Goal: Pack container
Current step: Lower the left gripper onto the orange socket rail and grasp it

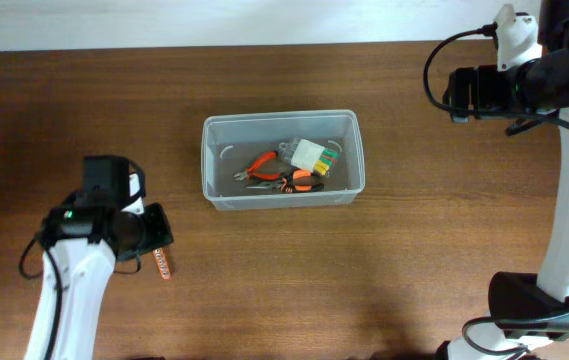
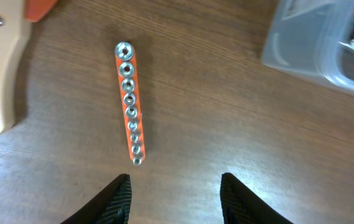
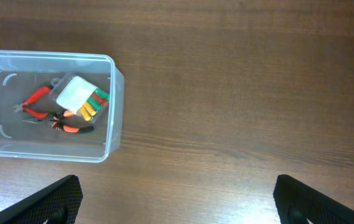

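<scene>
I am holding the left gripper (image 2: 175,208) parted and empty above the worktop (image 2: 226,112). The orange strip of sockets (image 2: 130,102) is lying just ahead of it, a little left of centre. Its long axis is running almost straight away from the gripper, so the jaws should be closing across its width. The left arm is the nearer one; the right gripper (image 3: 177,208) is hanging wide open, well apart. The container (image 2: 301,43) is sitting ahead to the right. I am counting 1 strip, 1 container, and inside it 2 pliers (image 1: 262,165) and 1 small box (image 1: 314,155).
</scene>
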Motion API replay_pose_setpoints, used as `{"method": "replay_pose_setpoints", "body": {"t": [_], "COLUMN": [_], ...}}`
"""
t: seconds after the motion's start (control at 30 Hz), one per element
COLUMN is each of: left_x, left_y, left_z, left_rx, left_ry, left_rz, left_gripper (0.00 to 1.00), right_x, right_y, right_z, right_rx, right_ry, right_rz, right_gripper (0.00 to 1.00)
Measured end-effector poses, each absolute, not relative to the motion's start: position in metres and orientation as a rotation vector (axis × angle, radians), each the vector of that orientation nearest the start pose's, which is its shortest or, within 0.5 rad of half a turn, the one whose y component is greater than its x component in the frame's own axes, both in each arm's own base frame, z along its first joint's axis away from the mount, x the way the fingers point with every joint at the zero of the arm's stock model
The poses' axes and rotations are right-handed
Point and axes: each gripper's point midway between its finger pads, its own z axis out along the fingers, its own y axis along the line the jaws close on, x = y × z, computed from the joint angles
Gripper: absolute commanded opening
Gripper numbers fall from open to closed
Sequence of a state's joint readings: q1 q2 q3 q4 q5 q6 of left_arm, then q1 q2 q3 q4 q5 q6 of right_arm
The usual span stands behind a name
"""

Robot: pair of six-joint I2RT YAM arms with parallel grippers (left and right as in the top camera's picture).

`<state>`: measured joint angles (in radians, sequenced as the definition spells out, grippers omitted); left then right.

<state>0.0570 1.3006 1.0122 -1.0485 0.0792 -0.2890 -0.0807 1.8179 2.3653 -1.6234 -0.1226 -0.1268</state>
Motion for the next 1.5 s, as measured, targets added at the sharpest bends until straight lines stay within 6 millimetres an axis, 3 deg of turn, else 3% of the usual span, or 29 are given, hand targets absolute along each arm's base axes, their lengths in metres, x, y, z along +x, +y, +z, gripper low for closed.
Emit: {"method": "replay_pose_setpoints", "body": {"t": [0.23, 0.5, 0.7, 0.9, 1.37, 1.5], "left_x": [0.267, 0.262, 0.248, 0.237, 0.257, 0.259], "left_y": [0.006, 0.024, 0.028, 0.026, 0.030, 0.032], "left_z": [0.080, 0.065, 0.043, 0.020, -0.005, -0.006], "left_rx": [-0.545, -0.637, -0.665, -0.630, -0.572, -0.575], "left_ry": [2.980, 3.004, 3.025, 3.043, 3.049, 3.053], "left_rz": [-0.138, -0.085, -0.075, -0.076, -0.069, -0.049], "left_gripper": [0.53, 0.70, 0.73, 0.73, 0.72, 0.57], "right_x": [0.379, 0.380, 0.380, 0.381, 0.382, 0.382], "right_y": [-0.009, -0.009, -0.009, -0.008, -0.008, -0.008], "right_z": [0.333, 0.333, 0.333, 0.331, 0.331, 0.331], "right_rx": [-0.103, -0.103, -0.103, -0.104, -0.105, -0.105], "right_ry": [2.634, 2.633, 2.631, 2.636, 2.637, 2.637], "right_rz": [0.097, 0.096, 0.096, 0.103, 0.107, 0.107], "right_gripper": [0.99, 0.99, 0.99, 0.99, 0.99, 0.99]}}
